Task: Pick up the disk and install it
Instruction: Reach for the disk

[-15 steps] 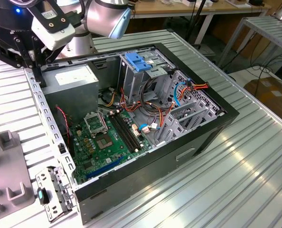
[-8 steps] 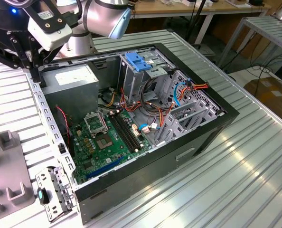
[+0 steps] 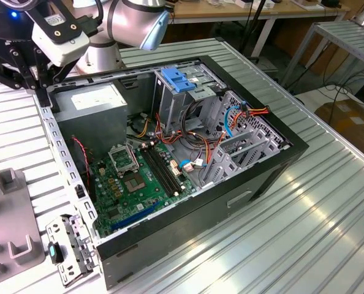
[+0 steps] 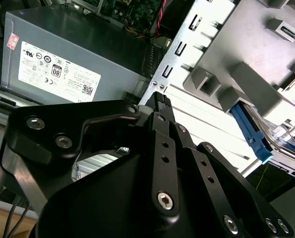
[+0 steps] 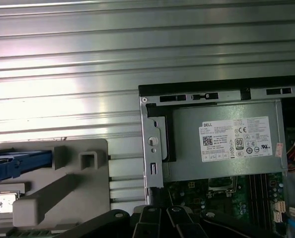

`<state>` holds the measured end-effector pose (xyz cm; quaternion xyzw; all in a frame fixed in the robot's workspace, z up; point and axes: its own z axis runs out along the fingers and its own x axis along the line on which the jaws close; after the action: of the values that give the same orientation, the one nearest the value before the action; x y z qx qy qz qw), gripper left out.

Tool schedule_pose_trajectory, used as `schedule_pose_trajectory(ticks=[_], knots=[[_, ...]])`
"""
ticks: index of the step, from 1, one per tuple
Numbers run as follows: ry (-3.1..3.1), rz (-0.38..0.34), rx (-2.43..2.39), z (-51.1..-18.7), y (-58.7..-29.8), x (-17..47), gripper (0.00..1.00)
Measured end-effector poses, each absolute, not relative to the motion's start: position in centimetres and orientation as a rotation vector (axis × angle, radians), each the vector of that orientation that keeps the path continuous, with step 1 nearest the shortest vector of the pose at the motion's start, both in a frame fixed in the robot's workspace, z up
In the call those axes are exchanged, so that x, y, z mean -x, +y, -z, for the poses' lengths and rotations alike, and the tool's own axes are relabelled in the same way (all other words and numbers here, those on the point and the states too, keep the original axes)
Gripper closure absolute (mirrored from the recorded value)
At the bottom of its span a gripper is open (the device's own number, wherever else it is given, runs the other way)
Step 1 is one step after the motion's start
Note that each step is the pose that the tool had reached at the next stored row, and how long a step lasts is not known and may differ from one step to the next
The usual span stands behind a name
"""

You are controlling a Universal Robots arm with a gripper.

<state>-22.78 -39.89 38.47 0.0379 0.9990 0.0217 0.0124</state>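
Just beside the case [image 5: 146,148], grey holder [image 5: 63,186] with disk [image 5: 18,166].

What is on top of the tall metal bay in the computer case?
A light-blue plastic bracket lies on the bay. What is under the bracket is covered.

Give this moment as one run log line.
stage: before pickup | tool: over case edge near power supply | disk: at grey fixture outside case, not held

A white sticker [image 5: 235,139] with fine print, a code square and round marks lies on the power supply [image 5: 187,161]. A small pink tag [image 5: 279,147] sits just beside the sticker.
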Motion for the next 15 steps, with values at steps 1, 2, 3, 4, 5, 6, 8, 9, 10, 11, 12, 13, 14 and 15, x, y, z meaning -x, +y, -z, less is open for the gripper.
schedule_pose_trajectory(ticks=[1, 2, 3, 4, 5, 6, 8, 9, 10, 11, 12, 13, 14, 15], knots=[[3.114, -0.068, -0.118, -38.47, -39.89, 22.82, 0.89], [3.114, -0.068, -0.118, -38.46, -39.89, 22.86, 0.89], [3.114, -0.068, -0.118, -38.46, -39.90, 22.91, 0.89], [3.114, -0.068, -0.118, -38.46, -39.89, 22.98, 0.89], [3.114, -0.068, -0.118, -38.45, -39.90, 23.02, 0.89], [3.114, -0.068, -0.118, -38.45, -39.89, 23.08, 0.89], [3.114, -0.068, -0.118, -38.44, -39.89, 23.17, 0.89], [3.114, -0.068, -0.118, -38.44, -39.89, 23.23, 0.89], [3.114, -0.068, -0.118, -38.43, -39.89, 23.34, 0.89], [3.114, -0.068, -0.118, -38.43, -39.89, 23.40, 0.89], [3.114, -0.068, -0.118, -38.42, -39.89, 23.45, 0.89], [3.114, -0.068, -0.118, -38.42, -39.89, 23.49, 0.89], [3.114, -0.068, -0.118, -38.42, -39.89, 23.54, 0.89], [3.114, -0.067, -0.118, -38.42, -39.89, 23.62, 0.89]])
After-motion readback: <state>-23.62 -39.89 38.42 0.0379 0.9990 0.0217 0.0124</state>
